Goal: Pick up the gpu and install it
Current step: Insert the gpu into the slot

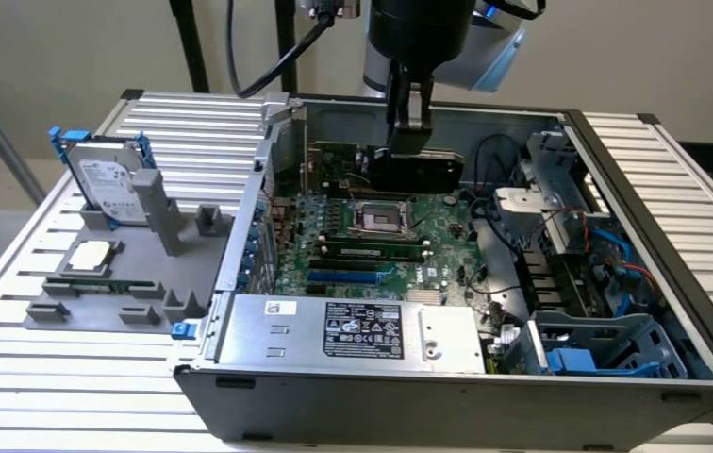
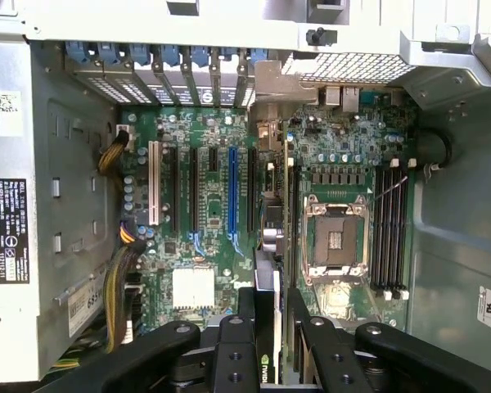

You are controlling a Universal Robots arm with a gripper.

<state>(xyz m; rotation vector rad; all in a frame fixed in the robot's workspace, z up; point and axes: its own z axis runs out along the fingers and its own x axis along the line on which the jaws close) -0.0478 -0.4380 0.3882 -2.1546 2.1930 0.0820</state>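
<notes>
Wrist view: jaws clamped on the gpu [image 2: 267, 274], which I see edge-on between the two pads, hanging over the motherboard [image 2: 188, 246] inside the open case [image 1: 658, 217].

- Exterior view: gripper [image 1: 408, 132] sits low over the far end of the case, with the black card [image 1: 417, 172] upright beneath it, above the CPU socket [image 1: 378, 219]. Can't tell whether its lower edge is touching the board.
- Card's line runs between the long blue slot [image 2: 233, 188] and the socket, close alongside a black slot [image 2: 252, 188]. Can't tell yet whether it is over that slot or just beside it.
- Power supply [image 1: 350, 330] is well apart at the near end. The hard drive [image 1: 111, 184] stands outside on the counter [image 1: 29, 377].

My read on doing this step well:
- Keep the card dead upright and parallel to the slot.
- Point the bracket end at the rear cut-outs [image 2: 188, 70].
- Check the sideways offset before any pressing.
- Press straight down, not at an angle, because a tilted card could jam or scrape the parts beside it.
- The grip looks narrow, so I'd go gently in case the card pivots.
</notes>
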